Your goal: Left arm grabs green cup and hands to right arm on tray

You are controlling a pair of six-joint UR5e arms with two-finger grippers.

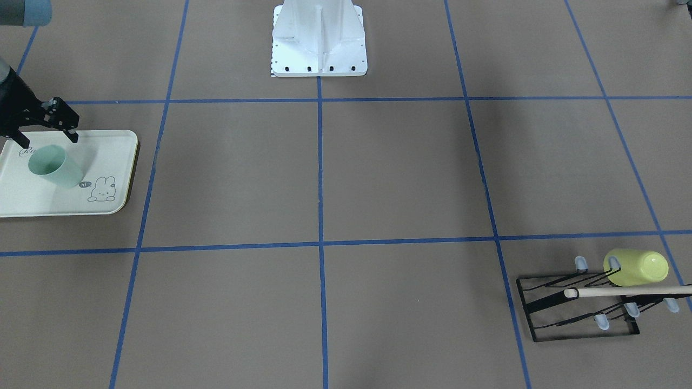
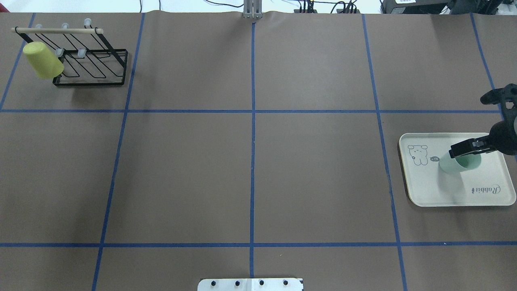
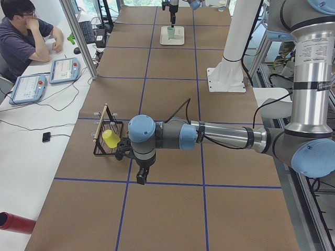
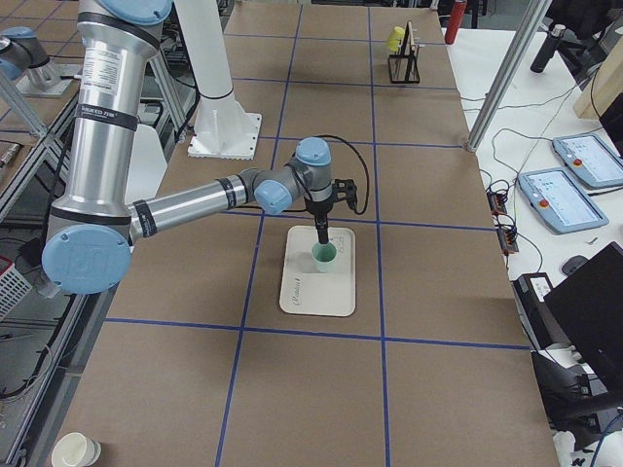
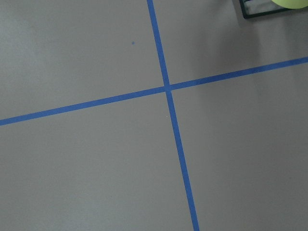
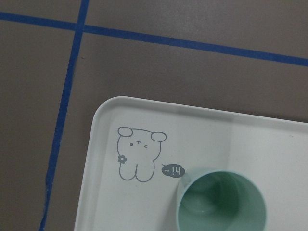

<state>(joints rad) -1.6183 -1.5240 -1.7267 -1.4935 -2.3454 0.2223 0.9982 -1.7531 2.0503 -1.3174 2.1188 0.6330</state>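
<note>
Right pincer [image 1: 48, 141] agape over green cup [image 1: 57, 168]

Built, in left arm [image 3: 225, 137] and right arm [image 4: 190, 201] alike, from silvery grey tubes with light-blue caps on the round joints. Marked with small dark lettering along the thickest segments. Wired with a thin black cable looping near each wrist. Finished with a black left gripper [image 3: 140, 180] and right gripper [image 1: 49, 141]. Mounted on a white pedestal [image 1: 319, 38], top centre of the front view, dark bolts along its lower edge.
</note>
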